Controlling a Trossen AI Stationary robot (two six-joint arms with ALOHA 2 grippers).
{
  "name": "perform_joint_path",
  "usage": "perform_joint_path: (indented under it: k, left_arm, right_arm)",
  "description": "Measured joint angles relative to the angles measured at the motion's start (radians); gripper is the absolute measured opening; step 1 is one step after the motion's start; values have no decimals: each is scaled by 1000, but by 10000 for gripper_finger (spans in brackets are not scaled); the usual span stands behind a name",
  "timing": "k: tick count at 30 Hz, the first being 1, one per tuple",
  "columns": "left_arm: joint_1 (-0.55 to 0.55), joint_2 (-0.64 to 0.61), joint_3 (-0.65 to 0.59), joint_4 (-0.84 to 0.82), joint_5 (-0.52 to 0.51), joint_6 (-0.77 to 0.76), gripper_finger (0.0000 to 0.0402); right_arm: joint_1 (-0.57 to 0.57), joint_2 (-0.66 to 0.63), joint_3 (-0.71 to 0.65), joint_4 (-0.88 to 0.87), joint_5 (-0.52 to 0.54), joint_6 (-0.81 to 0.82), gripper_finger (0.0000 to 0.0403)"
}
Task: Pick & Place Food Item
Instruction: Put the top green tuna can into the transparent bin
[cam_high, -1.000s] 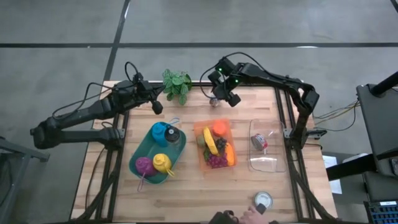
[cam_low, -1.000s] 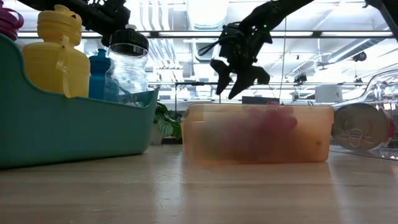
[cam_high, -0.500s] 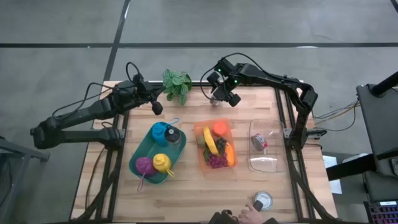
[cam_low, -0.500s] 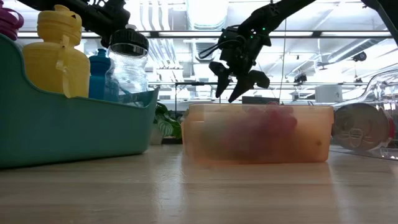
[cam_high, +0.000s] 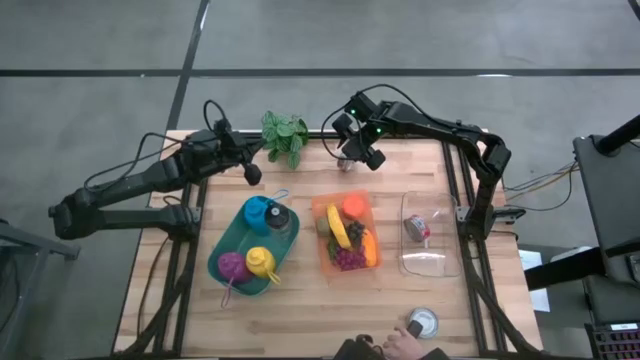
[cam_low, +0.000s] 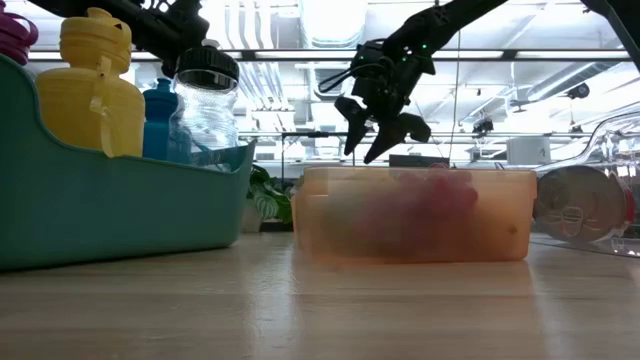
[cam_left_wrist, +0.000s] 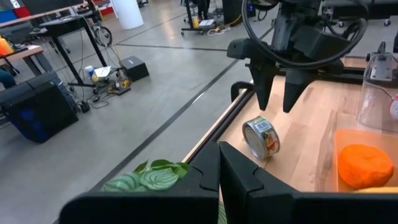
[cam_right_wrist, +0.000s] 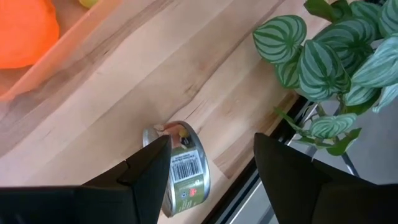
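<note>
Right claw (cam_left_wrist: 278, 102) is hanging part open above the small can (cam_right_wrist: 181, 172); its barcode label is showing, writing unreadable. Left claw (cam_high: 252, 173) is sitting shut beside the plant (cam_high: 285, 136).

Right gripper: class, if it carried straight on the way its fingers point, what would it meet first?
Probably the small can lying on its side on the table near the potted plant. The right gripper hangs open above it, fingers pointing down either side, though the gap is hard to judge.
</note>
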Motion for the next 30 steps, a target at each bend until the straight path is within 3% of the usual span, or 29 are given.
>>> perform_joint_path:
  k: [5,11,14,30]
  left_arm:
    - [0,0,0,-28,0,0,2]
    - [0,0,0,-42,0,0,2]
    - [0,0,0,-42,0,0,2]
    - [0,0,0,-44,0,0,2]
  right_arm:
    - [-5,0,-1,-2,-9,62,244]
    - [-18,0,-16,4,-30,-62,332]
    - [-21,0,-28,31,-31,-63,357]
    - [-51,1,-171,197,-36,-65,363]
